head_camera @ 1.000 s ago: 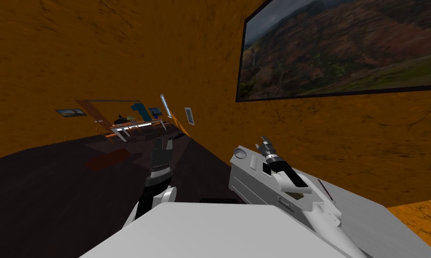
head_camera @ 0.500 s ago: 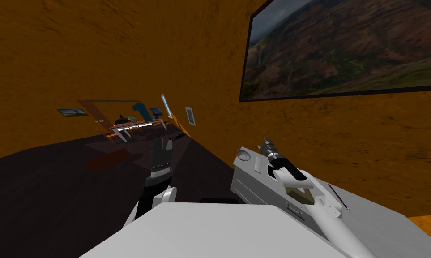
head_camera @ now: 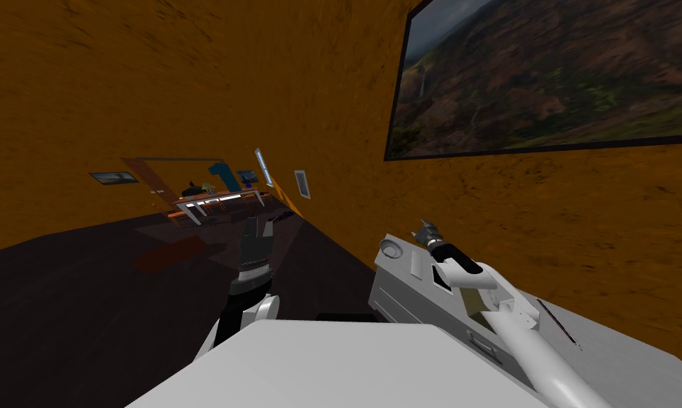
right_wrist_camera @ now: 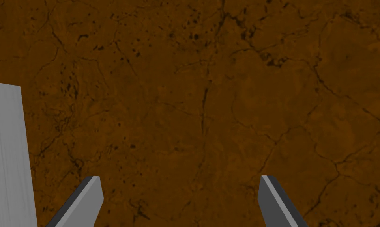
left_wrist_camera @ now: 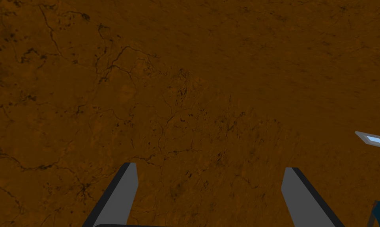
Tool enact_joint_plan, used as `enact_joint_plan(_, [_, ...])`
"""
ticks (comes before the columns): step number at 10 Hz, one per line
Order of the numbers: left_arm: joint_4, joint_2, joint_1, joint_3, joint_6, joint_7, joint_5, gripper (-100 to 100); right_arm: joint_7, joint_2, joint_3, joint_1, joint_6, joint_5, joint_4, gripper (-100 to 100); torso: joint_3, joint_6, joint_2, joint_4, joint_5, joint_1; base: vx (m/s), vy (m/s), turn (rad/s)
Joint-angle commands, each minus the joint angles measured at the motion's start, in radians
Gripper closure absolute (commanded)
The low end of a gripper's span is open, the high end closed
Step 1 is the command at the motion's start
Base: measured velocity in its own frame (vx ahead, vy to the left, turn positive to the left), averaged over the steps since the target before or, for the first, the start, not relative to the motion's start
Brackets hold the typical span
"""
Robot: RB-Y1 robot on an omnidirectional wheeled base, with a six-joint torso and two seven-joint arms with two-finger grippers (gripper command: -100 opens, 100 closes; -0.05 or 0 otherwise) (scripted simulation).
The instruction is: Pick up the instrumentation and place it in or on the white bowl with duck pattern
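Approach step, I judge: the right gripper (head_camera: 425,229) hovers wide open and empty over the table's (head_camera: 615,354) far end, near the pale bowl (head_camera: 391,247). The thin dark instrument (head_camera: 559,324) lies on the table's near part, so the next move probably calls for drawing back to it. The left gripper (head_camera: 256,227), off the table, is open and empty.

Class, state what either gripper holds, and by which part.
Nothing is held: the left gripper and right gripper both stand open and empty.

Grey cabinet (head_camera: 410,301) with drawers, set against an orange wall (head_camera: 261,85); above the cabinet, a large framed landscape picture (head_camera: 544,71); far beyond the cabinet, a table (head_camera: 215,199) on dark floor (head_camera: 84,297); between cabinet and table, a small wall frame (head_camera: 301,183).
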Motion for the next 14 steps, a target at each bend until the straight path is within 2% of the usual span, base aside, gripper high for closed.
enact_joint_plan(1, [0.0,0.0,0.0,0.0,0.0,0.0,0.0,0,-0.028,-0.014,-0.008,-0.004,0.05,-0.008,0.018,-100,0.0,0.0,0.0,0.0,0.0,0.0,0.056,0.054,0.002])
enact_joint_plan(2, [0.0,0.0,0.0,0.0,0.0,0.0,0.0,0,-0.069,-0.04,-0.024,-0.031,0.084,-0.021,0.051,-100,0.0,0.0,0.0,0.0,0.0,0.0,0.086,0.092,-0.008])
enact_joint_plan(4, [0.0,0.0,0.0,0.0,0.0,0.0,0.0,0,-0.075,-0.04,-0.024,-0.031,0.12,-0.021,0.061,-100,-0.001,0.0,-0.002,-0.001,0.0,0.002,0.066,0.056,-0.003])
enact_joint_plan(5, [0.0,0.0,0.0,0.0,0.0,0.0,0.0,0,-0.123,-0.064,-0.04,-0.058,0.161,-0.035,0.104,-100,0.0,0.0,0.0,0.0,0.0,0.0,0.065,0.049,-0.007])
enact_joint_plan(6, [0.0,0.0,0.0,0.0,0.0,0.0,0.0,0,-0.123,-0.064,-0.04,-0.058,0.188,-0.035,0.107,-100,-0.001,0.0,-0.001,0.0,0.0,0.0,0.059,0.056,-0.011])
enact_joint_plan(7, [0.0,0.0,0.0,0.0,0.0,0.0,0.0,0,-0.165,-0.087,-0.056,-0.084,0.218,-0.05,0.145,-100,0.0,0.0,0.0,0.0,0.0,0.0,0.102,0.066,-0.02])
enact_joint_plan(8, [0.0,0.0,0.0,0.0,0.0,0.0,0.0,0,-0.17,-0.087,-0.056,-0.084,0.254,-0.05,0.154,-100,-0.002,0.0,-0.003,-0.001,0.0,0.001,0.093,0.071,-0.011])
enact_joint_plan(9, [0.0,0.0,0.0,0.0,0.0,0.0,0.0,0,-0.21,-0.108,-0.072,-0.109,0.287,-0.065,0.177,-100,-0.002,0.0,-0.002,-0.001,0.0,0.001,0.092,0.09,-0.02])
enact_joint_plan(10, [0.0,0.0,0.0,0.0,0.0,0.0,0.0,0,-0.215,-0.108,-0.072,-0.109,0.318,-0.065,0.198,-100,-0.002,0.0,-0.003,-0.001,0.001,0.002,0.085,0.065,-0.022])
enact_joint_plan(11, [0.0,0.0,0.0,0.0,0.0,0.0,0.0,0,-0.256,-0.127,-0.089,-0.133,0.351,-0.08,0.229,-100,-0.002,0.0,-0.002,-0.001,0.0,0.001,0.096,0.072,-0.039])
enact_joint_plan(12, [0.0,0.0,0.0,0.0,0.0,0.0,0.0,0,-0.26,-0.127,-0.089,-0.133,0.381,-0.08,0.253,-100,-0.002,0.0,-0.003,-0.001,0.0,0.001,0.073,0.06,-0.018])
enact_joint_plan(13, [0.0,0.0,0.0,0.0,0.0,0.0,0.0,0,-0.302,-0.145,-0.105,-0.157,0.41,-0.096,0.279,-100,-0.001,0.0,-0.002,-0.001,0.0,0.0,0.087,0.054,-0.046])
enact_joint_plan(14, [0.0,0.0,0.0,0.0,0.0,0.0,0.0,0,-0.304,-0.145,-0.105,-0.157,0.435,-0.096,0.307,-100,-0.001,0.0,-0.002,-0.001,0.0,0.0,0.093,0.051,-0.019])
